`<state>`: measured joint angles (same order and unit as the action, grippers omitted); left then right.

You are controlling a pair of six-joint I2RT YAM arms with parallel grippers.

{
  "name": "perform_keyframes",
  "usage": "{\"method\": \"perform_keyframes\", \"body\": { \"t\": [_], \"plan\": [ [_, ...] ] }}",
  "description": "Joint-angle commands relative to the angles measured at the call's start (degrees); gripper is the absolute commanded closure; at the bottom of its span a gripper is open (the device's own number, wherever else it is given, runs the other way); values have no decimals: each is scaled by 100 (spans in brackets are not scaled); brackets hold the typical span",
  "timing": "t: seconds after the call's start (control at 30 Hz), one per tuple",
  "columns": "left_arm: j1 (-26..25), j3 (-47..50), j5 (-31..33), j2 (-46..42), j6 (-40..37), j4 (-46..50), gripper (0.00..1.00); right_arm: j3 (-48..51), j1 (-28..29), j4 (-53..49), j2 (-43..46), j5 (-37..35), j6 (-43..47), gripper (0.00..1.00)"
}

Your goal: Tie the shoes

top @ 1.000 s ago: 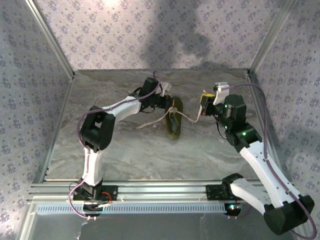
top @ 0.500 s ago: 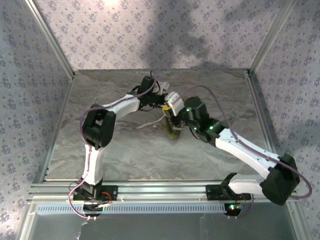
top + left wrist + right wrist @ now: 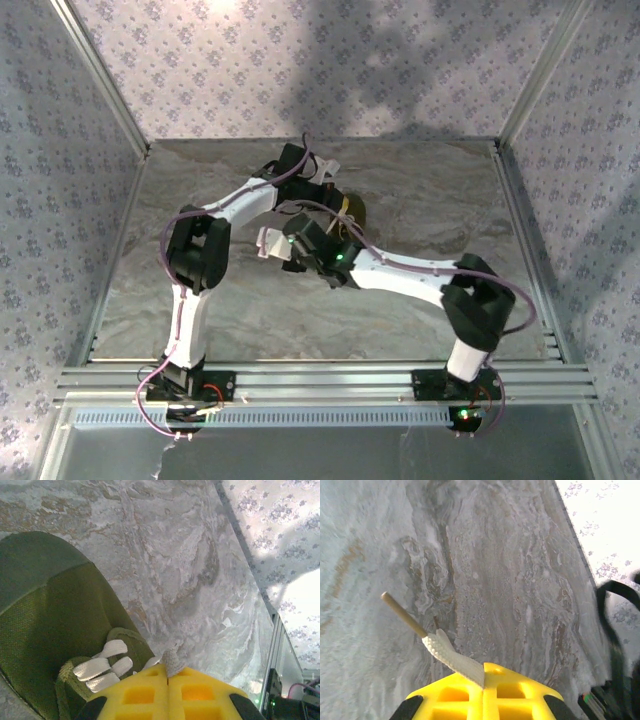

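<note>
Marbled grey desk (image 3: 430, 190) between floral-papered walls (image 3: 250, 60). Toward its far middle lies the olive-green shoe (image 3: 50, 615). My left end effector (image 3: 167, 677) is clenched on one white lace (image 3: 171, 658), just beside the lacing (image 3: 102, 667). My right end effector (image 3: 484, 677) is clenched near the end of the second lace (image 3: 451, 656), its tan tip (image 3: 402, 614) sticking out, the arm reaching across to the shoe's left. I judge the laces are being crossed: hold both grips firm and the tension gentle, so the shoe does not drag.
</note>
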<state>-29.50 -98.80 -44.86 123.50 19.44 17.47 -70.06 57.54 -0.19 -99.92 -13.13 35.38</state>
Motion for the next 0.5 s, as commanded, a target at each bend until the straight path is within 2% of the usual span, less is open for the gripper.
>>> {"method": "perform_keyframes", "body": {
  "t": [0.0,0.2,0.47],
  "plan": [
    [40,-278,-344,115,-329,410,100,-304,82,202,-496,-697,873,100],
    [80,-390,-497,165,-470,564,100,-825,25,614,-1452,-1171,1501,100],
    [81,-525,-524,183,-621,836,100,-2306,-288,127,-2758,-1786,1769,100]
  ]
}}
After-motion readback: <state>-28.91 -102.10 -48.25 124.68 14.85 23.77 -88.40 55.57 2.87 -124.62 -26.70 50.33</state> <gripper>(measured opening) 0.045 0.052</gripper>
